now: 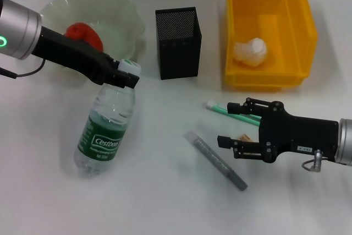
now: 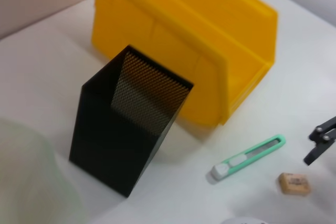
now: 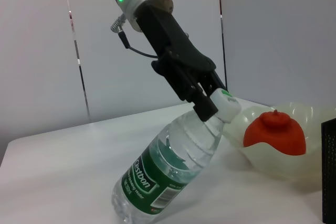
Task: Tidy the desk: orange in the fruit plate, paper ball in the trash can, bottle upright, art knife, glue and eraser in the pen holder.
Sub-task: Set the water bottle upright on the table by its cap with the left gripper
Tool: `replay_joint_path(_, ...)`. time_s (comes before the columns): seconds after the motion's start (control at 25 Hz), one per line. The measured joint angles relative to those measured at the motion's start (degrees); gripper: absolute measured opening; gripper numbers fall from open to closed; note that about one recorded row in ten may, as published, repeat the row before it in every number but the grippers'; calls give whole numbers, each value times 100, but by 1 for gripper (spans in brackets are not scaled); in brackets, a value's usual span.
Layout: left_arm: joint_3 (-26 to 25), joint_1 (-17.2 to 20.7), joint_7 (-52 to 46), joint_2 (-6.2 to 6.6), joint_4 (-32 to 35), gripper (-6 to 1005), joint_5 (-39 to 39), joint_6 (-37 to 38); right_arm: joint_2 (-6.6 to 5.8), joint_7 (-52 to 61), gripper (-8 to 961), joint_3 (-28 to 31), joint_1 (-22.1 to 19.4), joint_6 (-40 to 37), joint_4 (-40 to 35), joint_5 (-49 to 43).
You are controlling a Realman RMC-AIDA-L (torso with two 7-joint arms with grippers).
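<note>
My left gripper is shut on the neck of the bottle, which leans with its base on the desk and its white cap raised. The orange lies in the fruit plate. Inside the trash can rests the paper ball. My right gripper hovers open low over the desk, with the eraser between its fingers and the green art knife partly hidden under it. The glue, a long grey stick, lies just left of it. The pen holder stands upright.
From the left wrist camera, the pen holder is close by, the trash can behind it, and the art knife and eraser on the desk beyond. Bare tabletop stretches along the front edge.
</note>
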Motion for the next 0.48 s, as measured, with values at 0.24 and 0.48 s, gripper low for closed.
replay_joint_path(0.24,-39,179,407,16,210,441,-289,128,3,32,766,0,-7,5,23,0)
replay_joint_path(0.48,-126,370,609,84,373,442,-712,193,3,35,766,0,-41,9,26,0)
